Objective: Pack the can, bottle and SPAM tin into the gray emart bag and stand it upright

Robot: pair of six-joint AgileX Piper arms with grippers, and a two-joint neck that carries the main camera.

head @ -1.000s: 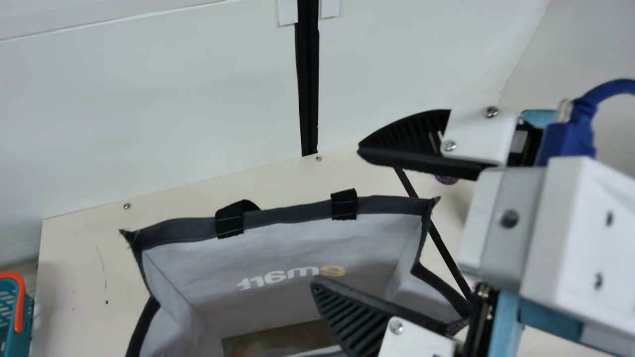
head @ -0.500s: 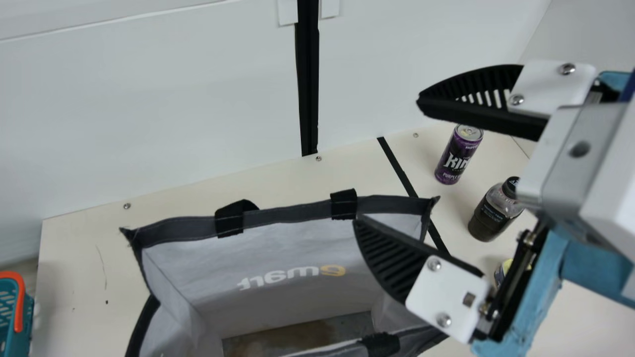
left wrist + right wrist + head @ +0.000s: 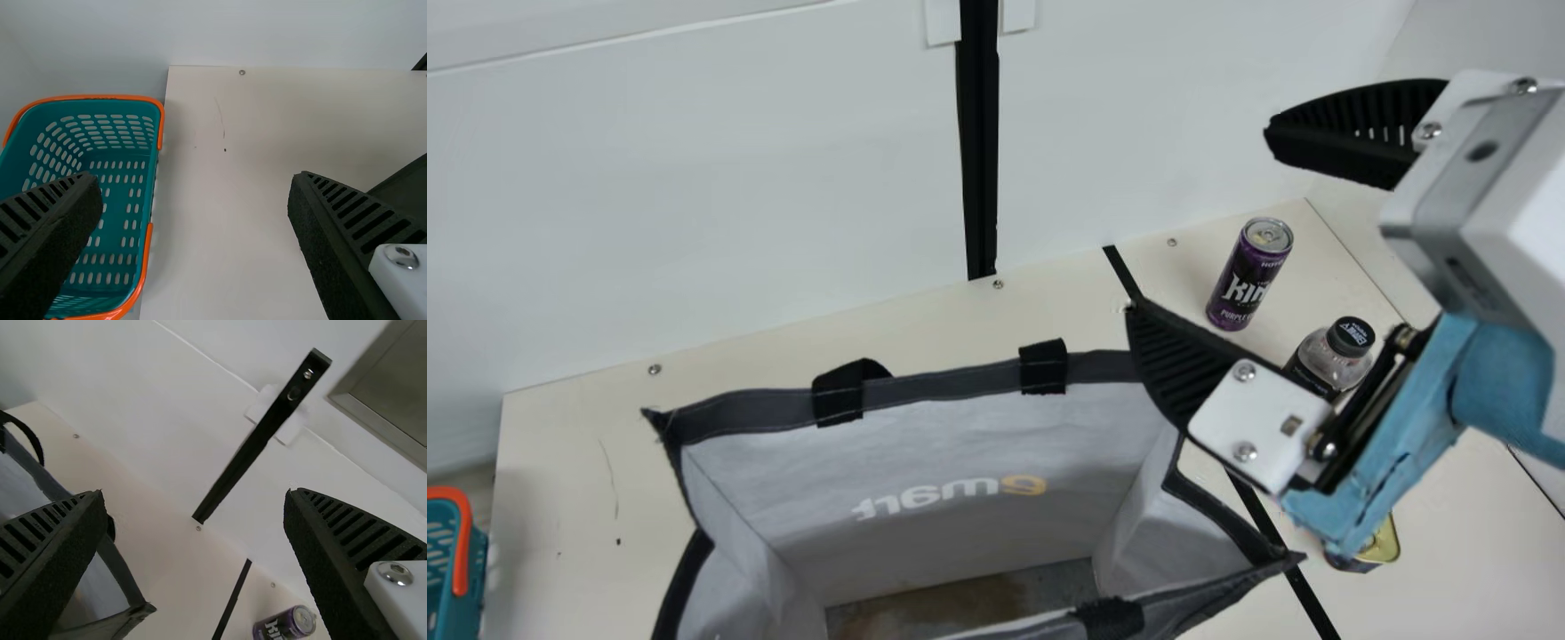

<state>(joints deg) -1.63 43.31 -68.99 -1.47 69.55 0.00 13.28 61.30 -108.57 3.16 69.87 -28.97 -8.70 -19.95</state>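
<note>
Gray emart bag [image 3: 951,384] nearest, upright on the table [image 3: 587,498], mouth open. Left gripper [image 3: 195,179], in its own wrist view, spread wide with nothing between its fingers, above the table beside the teal basket [image 3: 123,267] (not part of this job, I take it). Beyond the bag's right side, the SPAM tin [image 3: 1384,544] sits on the table, partly hidden by the right arm; can't tell which way it lies. Farther on, the bottle [image 3: 1327,360] stands on the table, its lower part covered. Right gripper [image 3: 1199,220] hangs over that side, fingers wide apart, gripping nothing. Farthest of the three, the can [image 3: 1248,280] stands upright near the back wall. Tally: bag opened and standing; none of the three packed. Left to do, as I judge it: all three pick-ups, then a check that the bag stands.
</note>
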